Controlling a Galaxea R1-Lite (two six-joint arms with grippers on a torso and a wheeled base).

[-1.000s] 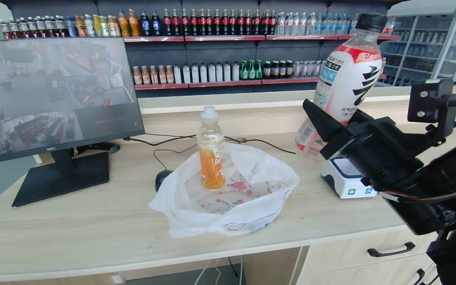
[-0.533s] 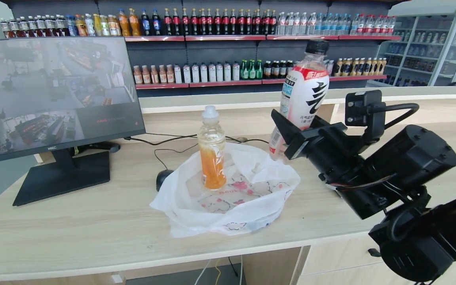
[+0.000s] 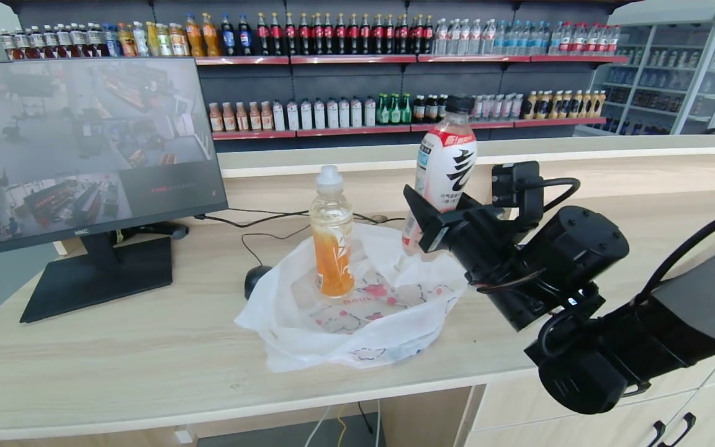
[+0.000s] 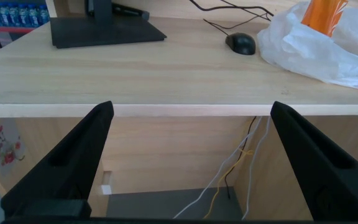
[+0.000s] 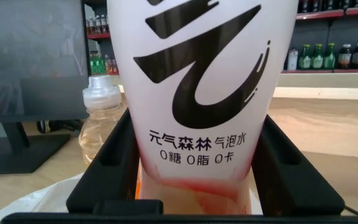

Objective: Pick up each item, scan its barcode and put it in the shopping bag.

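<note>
My right gripper (image 3: pixel 433 218) is shut on a white-labelled drink bottle (image 3: pixel 443 169) with a black cap, held upright just above the right rim of the white shopping bag (image 3: pixel 357 304). That bottle (image 5: pixel 194 93) sits between the fingers (image 5: pixel 114 155) in the right wrist view. An orange juice bottle (image 3: pixel 331 233) with a white cap stands upright inside the bag; the juice bottle (image 5: pixel 101 121) also shows behind the held one. My left gripper (image 4: pixel 188 165) hangs open below the front edge of the counter (image 4: pixel 135 68), left of the bag (image 4: pixel 322 43).
A monitor (image 3: pixel 84 149) on a black stand takes the counter's left side. A black mouse (image 3: pixel 254 280) and its cable lie just left of the bag. Shelves of bottles (image 3: pixel 332 37) line the back wall. Drawers (image 3: pixel 674 428) sit under the counter at right.
My right arm has carried the white-labelled bottle leftward and lower, from over the scanner on the right to the bag's right rim. The orange bottle and bag have stayed put.
</note>
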